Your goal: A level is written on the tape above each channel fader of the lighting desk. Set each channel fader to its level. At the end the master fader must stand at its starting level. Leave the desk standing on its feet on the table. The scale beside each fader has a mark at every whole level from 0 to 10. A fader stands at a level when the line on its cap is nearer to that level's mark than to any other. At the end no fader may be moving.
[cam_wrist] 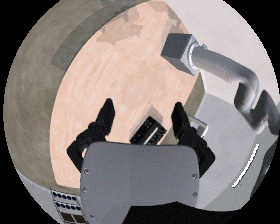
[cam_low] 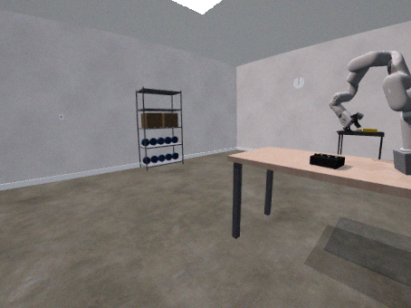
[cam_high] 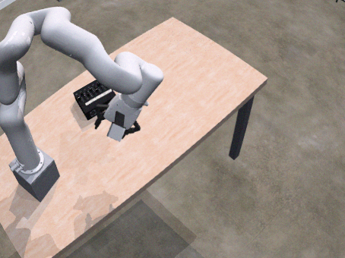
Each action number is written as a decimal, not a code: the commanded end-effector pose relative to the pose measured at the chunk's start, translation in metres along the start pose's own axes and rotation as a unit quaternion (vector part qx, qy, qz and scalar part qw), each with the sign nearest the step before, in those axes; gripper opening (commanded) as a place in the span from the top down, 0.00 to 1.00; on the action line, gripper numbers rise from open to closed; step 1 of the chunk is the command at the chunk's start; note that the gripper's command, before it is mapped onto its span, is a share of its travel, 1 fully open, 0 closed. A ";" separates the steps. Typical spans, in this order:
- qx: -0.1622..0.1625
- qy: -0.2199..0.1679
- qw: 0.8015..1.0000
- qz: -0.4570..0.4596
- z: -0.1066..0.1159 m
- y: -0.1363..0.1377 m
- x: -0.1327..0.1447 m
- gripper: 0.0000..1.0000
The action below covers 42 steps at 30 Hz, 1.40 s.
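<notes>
The black lighting desk (cam_high: 93, 97) stands on the wooden table, left of the middle, with a pale tape strip across its top. The fader caps and the written levels are too small to read. In the exterior view the desk (cam_low: 327, 160) sits flat on the table. My gripper (cam_high: 115, 126) is open and empty. It hangs well above the table, just in front of the desk's near edge, and touches nothing. In the exterior view the gripper (cam_low: 354, 122) is high up, to the right of the desk. In the wrist view the open fingers frame the desk (cam_wrist: 146, 133) far below.
The arm's grey base block (cam_high: 35, 179) stands on the table's left end, and it also shows in the wrist view (cam_wrist: 181, 50). A metal shelf (cam_low: 159, 128) with boxes and blue balls stands by the far wall. A small side table (cam_low: 360, 134) stands behind the table.
</notes>
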<state>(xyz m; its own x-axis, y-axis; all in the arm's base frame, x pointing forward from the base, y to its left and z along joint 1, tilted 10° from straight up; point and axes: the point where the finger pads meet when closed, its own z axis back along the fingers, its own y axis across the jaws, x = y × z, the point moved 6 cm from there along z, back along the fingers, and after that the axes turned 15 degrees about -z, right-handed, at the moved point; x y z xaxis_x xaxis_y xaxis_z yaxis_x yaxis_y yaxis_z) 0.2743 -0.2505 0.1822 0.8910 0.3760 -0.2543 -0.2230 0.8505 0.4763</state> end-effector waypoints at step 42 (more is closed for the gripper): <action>-0.330 -0.095 0.860 0.378 -0.041 0.240 0.224 0.00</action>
<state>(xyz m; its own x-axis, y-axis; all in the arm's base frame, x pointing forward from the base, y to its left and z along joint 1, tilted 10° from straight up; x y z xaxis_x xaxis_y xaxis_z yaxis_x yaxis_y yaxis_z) 0.4037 0.0527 0.2036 0.4283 0.8994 0.0877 -0.8872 0.4370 -0.1482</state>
